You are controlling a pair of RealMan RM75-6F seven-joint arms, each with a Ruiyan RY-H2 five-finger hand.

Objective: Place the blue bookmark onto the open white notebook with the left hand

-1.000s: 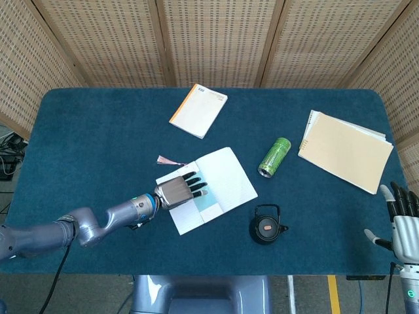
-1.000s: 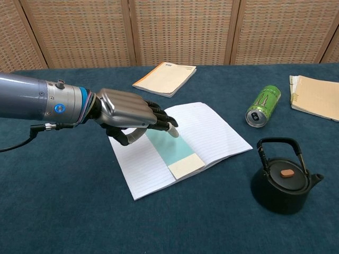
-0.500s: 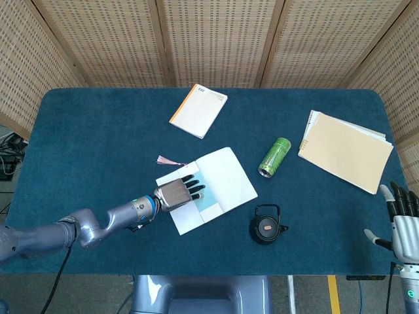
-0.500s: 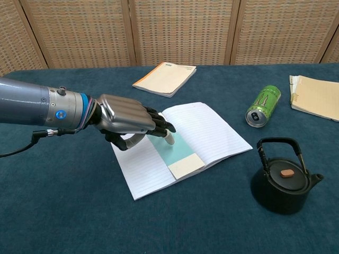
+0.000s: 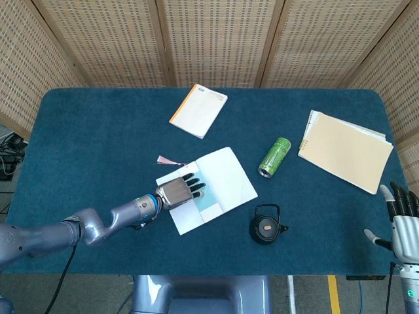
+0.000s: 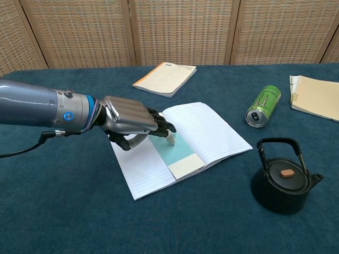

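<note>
A: Felt of a deep teal colour was seen covering the wide table [image 5: 98, 124], a soft, napped surface on which everything lay flat. What was laid nearest its middle?

B: The open white notebook with ruled pages [image 6: 206, 129] was spread there, its paper thin and matte. Along its centre fold the pale blue card bookmark with a cream end [image 6: 177, 153] was laid lengthwise, so the task's thing was judged to be already on the page. A pink tassel [image 5: 169, 160] was visible on the felt beside the notebook's far corner.

A: And how was the left hand [image 6: 132, 120] held?

B: It was held low over the bookmark's upper end, palm down, metal back uppermost, dark fingers [image 6: 161, 127] extended loosely and apart. Nothing was gripped; whether a fingertip touched the card could not be told. The posture was judged that of an open hand.

A: And the right hand [image 5: 404, 226]?

B: It was parked upright at the table's right edge, fingers spread, holding nothing, well apart from the work.
</note>
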